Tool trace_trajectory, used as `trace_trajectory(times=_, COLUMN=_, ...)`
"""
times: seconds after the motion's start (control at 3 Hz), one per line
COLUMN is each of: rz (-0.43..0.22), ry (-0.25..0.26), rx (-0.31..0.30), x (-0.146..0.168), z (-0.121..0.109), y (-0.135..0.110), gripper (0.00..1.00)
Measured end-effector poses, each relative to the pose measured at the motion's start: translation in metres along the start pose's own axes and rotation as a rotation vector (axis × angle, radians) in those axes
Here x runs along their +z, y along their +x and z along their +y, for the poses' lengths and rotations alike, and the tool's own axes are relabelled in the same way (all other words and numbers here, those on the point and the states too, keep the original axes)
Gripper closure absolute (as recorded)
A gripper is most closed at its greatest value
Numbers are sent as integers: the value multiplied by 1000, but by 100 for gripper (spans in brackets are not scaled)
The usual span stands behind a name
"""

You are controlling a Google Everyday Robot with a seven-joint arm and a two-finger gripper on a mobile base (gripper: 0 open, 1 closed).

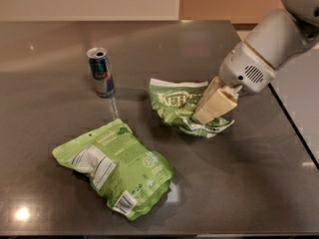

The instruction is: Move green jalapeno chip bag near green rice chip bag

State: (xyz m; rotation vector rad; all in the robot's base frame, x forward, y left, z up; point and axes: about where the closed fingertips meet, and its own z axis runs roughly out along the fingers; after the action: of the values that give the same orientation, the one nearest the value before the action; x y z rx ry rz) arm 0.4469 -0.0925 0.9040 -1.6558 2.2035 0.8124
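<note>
The green jalapeno chip bag [175, 106], darker green and crinkly with white "Kettle" lettering, is at the table's middle right, crumpled. My gripper [202, 117] comes down from the upper right and is opening at the bag's right part, its cream fingers [213, 103] lying over it. The green rice chip bag [114, 164], a puffy lime-green pouch with a white nutrition label and barcode, lies flat at the lower left. The two bags are a short gap apart.
An upright blue and silver drink can [101, 72] stands at the left rear, above the rice bag. The dark glossy table [239, 183] has its right edge just beyond my arm, with a second surface past it.
</note>
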Motion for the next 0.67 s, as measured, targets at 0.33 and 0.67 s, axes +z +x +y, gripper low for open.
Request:
trace_trajectory(times=0.33, rz=3, ry=-32, rx=-13, x=11, z=18, y=-2, gripper=59)
trace_trajectory(times=0.67, rz=1, ry=-48, rx=-27, x=17, z=30, y=-3, gripper=36)
